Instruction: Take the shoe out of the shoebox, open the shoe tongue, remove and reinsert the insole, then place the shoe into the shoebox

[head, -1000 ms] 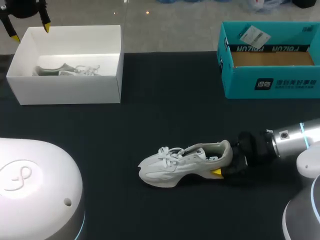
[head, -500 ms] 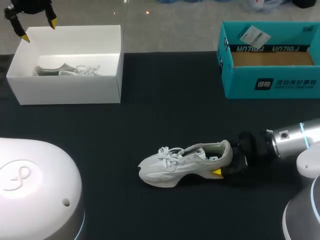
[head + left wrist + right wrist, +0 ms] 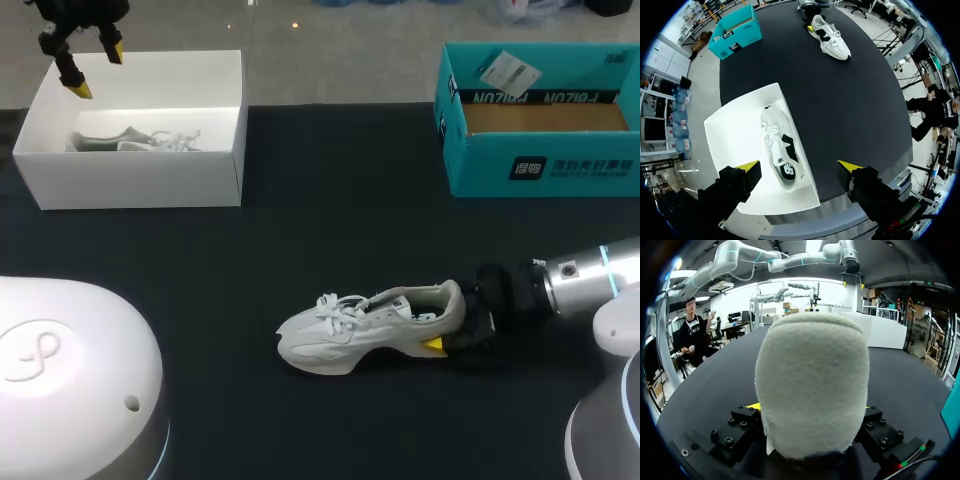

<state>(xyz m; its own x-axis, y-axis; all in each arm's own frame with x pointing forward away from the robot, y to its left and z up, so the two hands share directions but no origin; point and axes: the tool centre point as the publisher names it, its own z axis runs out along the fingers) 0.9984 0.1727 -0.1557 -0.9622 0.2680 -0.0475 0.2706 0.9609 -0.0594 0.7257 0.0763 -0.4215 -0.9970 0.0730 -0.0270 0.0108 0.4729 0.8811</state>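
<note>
With right fingers (image 3: 432,345) pinching the white lace-up sneaker (image 3: 360,325) at 5 o'clock, spread left fingers (image 3: 749,167) should drop straight astride the second white sneaker (image 3: 782,150) in the white cardboard shoebox (image 3: 140,180) at 10 o'clock.

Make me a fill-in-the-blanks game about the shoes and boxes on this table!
1. Lying inside the white box is a ___.
2. The right gripper grips the shoe on the table by its ___.
3. The left gripper hovers above the white box with its fingers ___.
4. The colour of the table is ___.

Missing words: shoe; heel; open; black.
</note>
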